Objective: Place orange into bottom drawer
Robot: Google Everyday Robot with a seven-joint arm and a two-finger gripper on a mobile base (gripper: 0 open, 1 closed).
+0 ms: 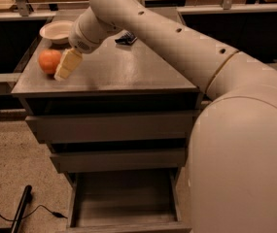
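Note:
The orange [49,61] is a small round orange-red fruit sitting on the cabinet top [123,67] near its left edge. My gripper [67,65] reaches in from the right and sits just to the right of the orange, low over the top and very close to the fruit. One cream finger [68,64] shows. The bottom drawer [124,203] is pulled open below, and its bare grey floor holds nothing.
A cream shallow bowl [58,31] stands at the back left of the cabinet top. A small dark object [126,38] lies behind my arm. The two upper drawers [113,127] are closed. A black pole and cable [21,212] lie on the floor at left.

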